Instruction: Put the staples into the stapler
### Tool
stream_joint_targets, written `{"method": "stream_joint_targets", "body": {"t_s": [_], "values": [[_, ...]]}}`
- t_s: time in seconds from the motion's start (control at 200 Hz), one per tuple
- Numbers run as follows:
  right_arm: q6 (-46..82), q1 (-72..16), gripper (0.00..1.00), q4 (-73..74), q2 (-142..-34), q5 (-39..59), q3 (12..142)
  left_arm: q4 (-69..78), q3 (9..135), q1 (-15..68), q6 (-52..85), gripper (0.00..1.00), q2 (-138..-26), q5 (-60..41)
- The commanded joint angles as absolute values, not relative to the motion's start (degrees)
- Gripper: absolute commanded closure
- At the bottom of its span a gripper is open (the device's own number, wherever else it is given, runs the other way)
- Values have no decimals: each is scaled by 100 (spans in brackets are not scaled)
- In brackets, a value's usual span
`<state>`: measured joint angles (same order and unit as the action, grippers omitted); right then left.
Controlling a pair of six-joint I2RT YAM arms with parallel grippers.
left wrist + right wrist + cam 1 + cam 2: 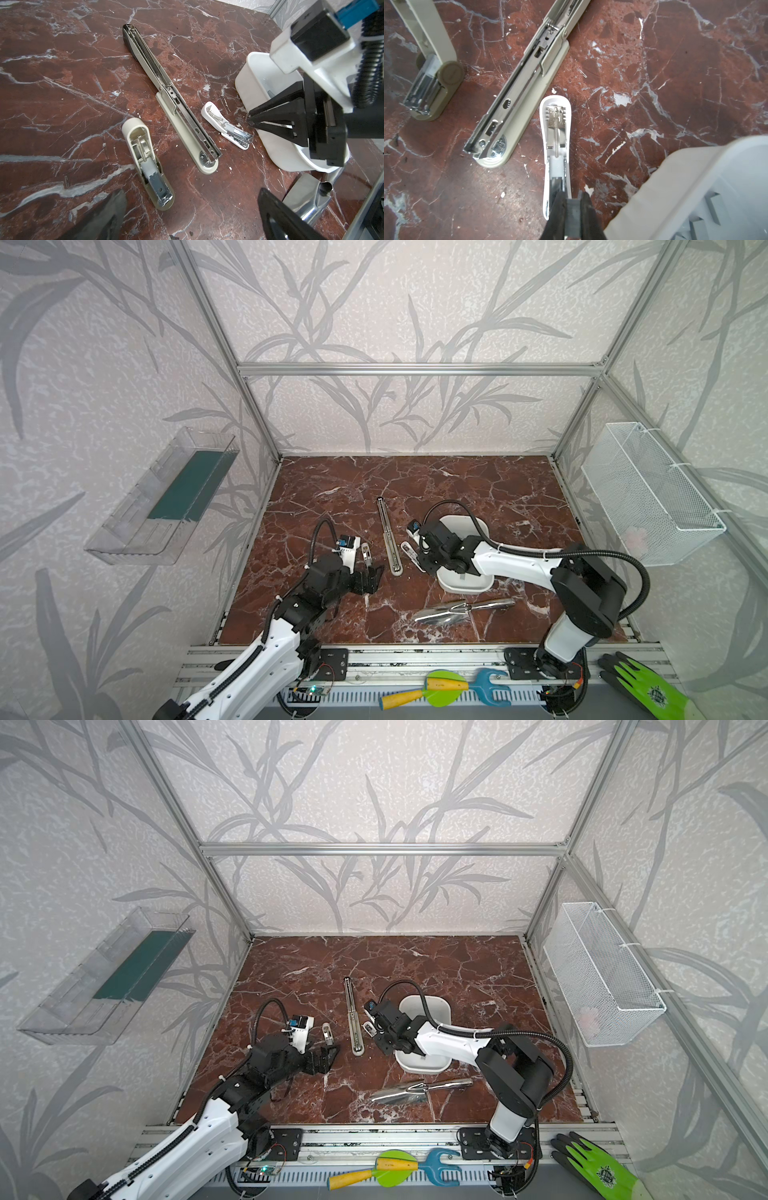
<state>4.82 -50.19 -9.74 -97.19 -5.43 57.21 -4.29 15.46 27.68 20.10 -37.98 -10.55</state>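
Grey staples [572,216] clamped in the right gripper [572,196] over the white mini stapler [555,128] could jam or drop if tilted off its channel; left gripper [192,195] gapes empty

left gripper [191,209] — jaws spread wide | right gripper [573,207] — jaws pressed together

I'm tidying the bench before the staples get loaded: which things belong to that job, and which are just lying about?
Job: grey staple strip in the shut right gripper; open white stapler; white tub.
Lying about: beige stapler, long-reach stapler, metal trowel, green glove, blue toy wrench.
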Motion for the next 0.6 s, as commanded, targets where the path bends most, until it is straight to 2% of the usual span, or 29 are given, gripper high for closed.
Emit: {"method": "stream_joint_targets", "body": {"t_s": [0.0,0.595], "values": [[548,-5042,90,-1036,-9892,-366,5930,-330,1601,2754,1999,1,-3775,-977],[674,-5073,92,-1129,-10072,-387,5988,-352,1537,2758,2013,1,-3557,-914]]}}
